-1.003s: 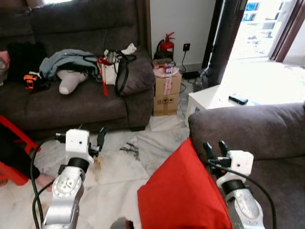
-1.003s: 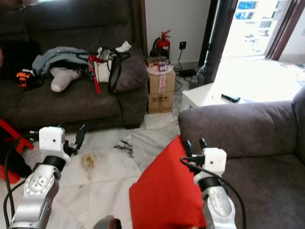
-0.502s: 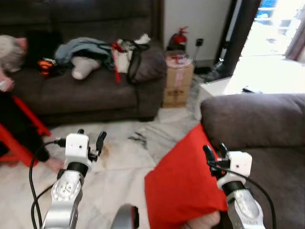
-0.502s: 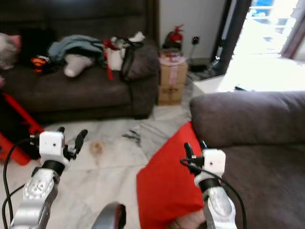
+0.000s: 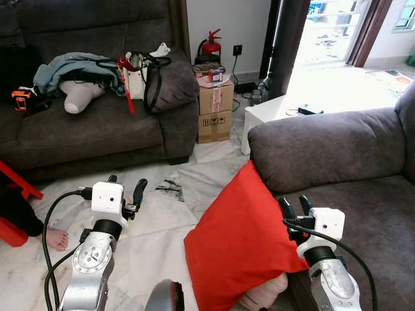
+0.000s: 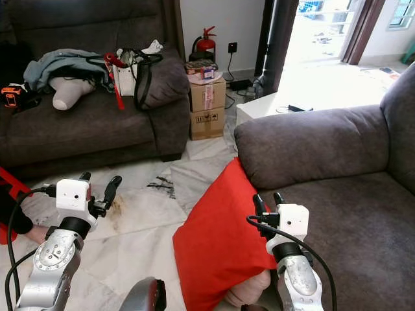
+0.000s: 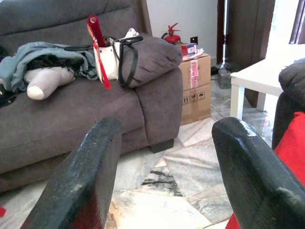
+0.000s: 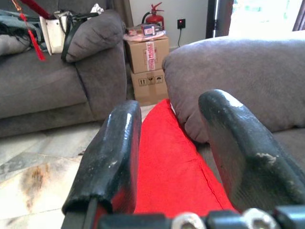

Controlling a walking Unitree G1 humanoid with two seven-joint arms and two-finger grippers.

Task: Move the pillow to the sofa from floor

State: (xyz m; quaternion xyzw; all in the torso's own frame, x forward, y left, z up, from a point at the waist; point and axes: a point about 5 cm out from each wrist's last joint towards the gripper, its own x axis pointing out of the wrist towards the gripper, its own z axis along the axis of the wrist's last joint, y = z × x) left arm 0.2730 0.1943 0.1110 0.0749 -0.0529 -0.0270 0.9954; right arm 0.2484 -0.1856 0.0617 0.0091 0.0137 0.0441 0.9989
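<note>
grey sofa (image 5: pixel 363 149) flanks raised right hand (image 5: pixel 293 210), fingers spread beside pillow (image 5: pixel 240 246).

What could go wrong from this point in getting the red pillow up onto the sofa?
The red pillow leans against the sofa arm, with the right hand at its edge, fingers open, gripping nothing; a one-sided push could tip it back to the floor. The left hand is well apart from it. A person's foot lies near the left arm's path.
</note>
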